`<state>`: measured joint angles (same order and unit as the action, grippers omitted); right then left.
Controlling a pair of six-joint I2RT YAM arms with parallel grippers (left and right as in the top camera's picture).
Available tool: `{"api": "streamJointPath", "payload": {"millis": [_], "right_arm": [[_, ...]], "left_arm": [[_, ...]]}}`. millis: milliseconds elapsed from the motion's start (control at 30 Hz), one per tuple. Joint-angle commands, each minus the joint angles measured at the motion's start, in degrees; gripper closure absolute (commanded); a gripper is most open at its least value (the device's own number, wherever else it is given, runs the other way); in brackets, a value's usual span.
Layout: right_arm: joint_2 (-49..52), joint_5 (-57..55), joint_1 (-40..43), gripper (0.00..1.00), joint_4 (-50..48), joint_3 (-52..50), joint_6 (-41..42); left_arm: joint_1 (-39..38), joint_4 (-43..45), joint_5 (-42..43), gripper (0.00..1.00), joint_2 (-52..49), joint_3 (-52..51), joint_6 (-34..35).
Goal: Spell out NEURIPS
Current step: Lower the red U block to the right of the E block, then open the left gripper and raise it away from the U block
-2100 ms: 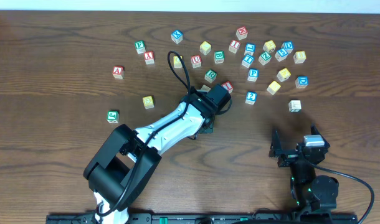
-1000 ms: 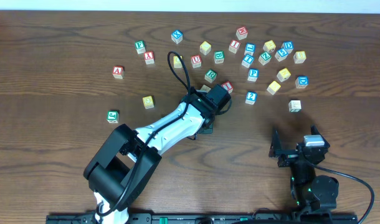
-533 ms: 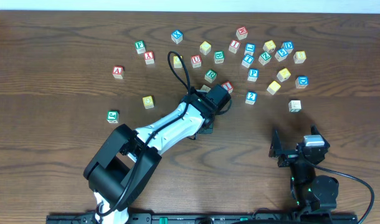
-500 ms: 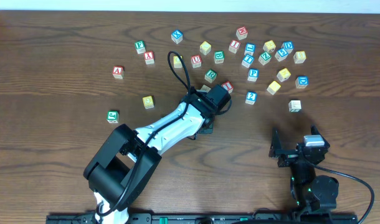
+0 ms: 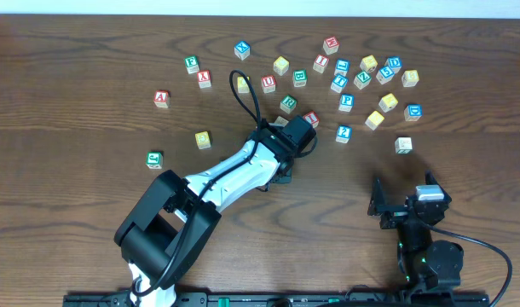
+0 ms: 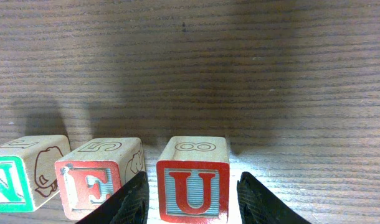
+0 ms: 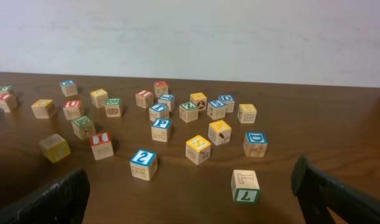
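Observation:
In the left wrist view, three letter blocks stand in a row on the table: N [image 6: 9,180], E [image 6: 93,180] and a red U block [image 6: 193,149]. My left gripper [image 6: 191,183] is open, with a finger on each side of the U block and a small gap on both sides. In the overhead view the left gripper [image 5: 279,175] and arm hide this row. Loose blocks include a green R [image 5: 287,103], red I [image 5: 311,118], blue P [image 5: 346,101] and yellow S [image 7: 198,149]. My right gripper [image 5: 405,206] [image 7: 190,205] is open and empty near the front right.
Several more letter and number blocks are scattered across the back of the table, among them a blue 2 [image 7: 144,163], a green 7 [image 7: 245,185], a blue D [image 7: 255,143], a red A [image 5: 161,98] and a green block [image 5: 154,159] at the left.

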<state>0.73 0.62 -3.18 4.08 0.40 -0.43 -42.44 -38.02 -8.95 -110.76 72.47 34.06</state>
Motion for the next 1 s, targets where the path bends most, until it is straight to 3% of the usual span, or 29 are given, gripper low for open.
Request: {"api": "streamJointPath", "payload": {"millis": [0,433,967], "right_arm": [[-0.2,0.0,0.5,0.01,0.3,-0.1,0.8],[-0.2,0.0,0.5,0.01,0.3,-0.1,0.8],[-0.2,0.0,0.5,0.01,0.3,-0.1,0.8]], "left_arm": [[0.3,0.0,-0.5,0.55,1.0,-0.7,-0.6],[0.3,0.0,-0.6,0.55,5.2,-0.1,-1.0],[0.3,-0.1,-0.5,0.52,18.4,0.3,-3.6]]}}
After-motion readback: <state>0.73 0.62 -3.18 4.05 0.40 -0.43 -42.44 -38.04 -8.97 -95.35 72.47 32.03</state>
